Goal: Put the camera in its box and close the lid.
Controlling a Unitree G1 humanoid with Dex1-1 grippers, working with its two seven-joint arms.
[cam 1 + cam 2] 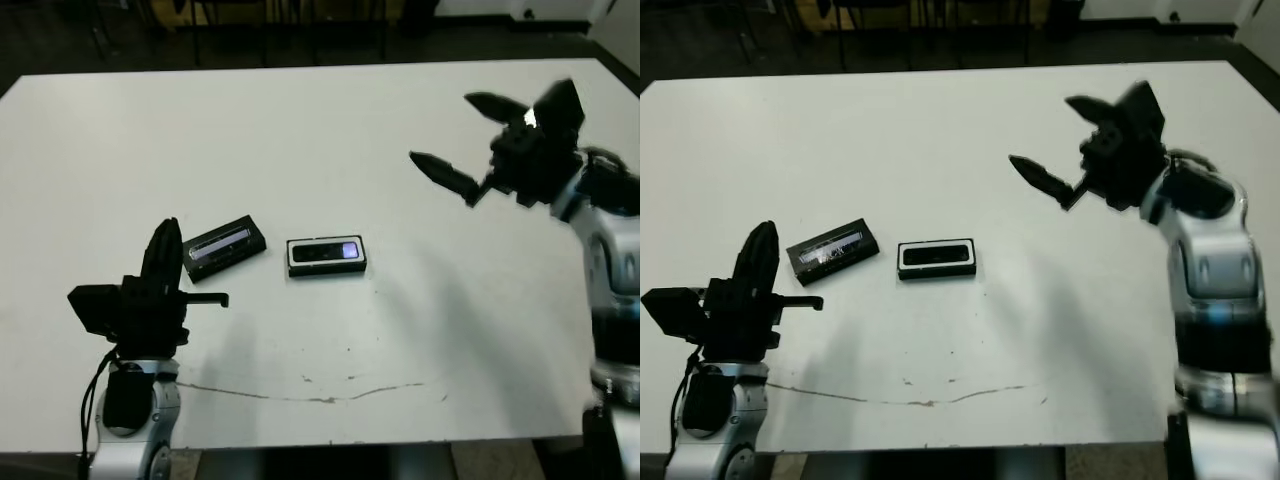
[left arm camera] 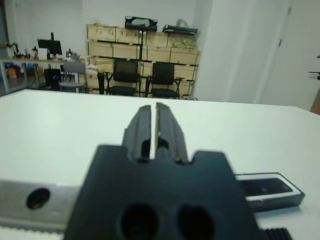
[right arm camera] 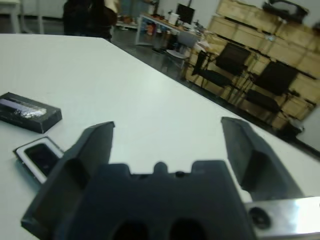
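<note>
While lid lies askew, box sits apart.

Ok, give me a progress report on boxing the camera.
Done: the camera already lies in the box. In hand: nothing; the left gripper is shut and empty, and the right gripper is open above the table. Left: the lid lies beside the box and must go on.
</note>
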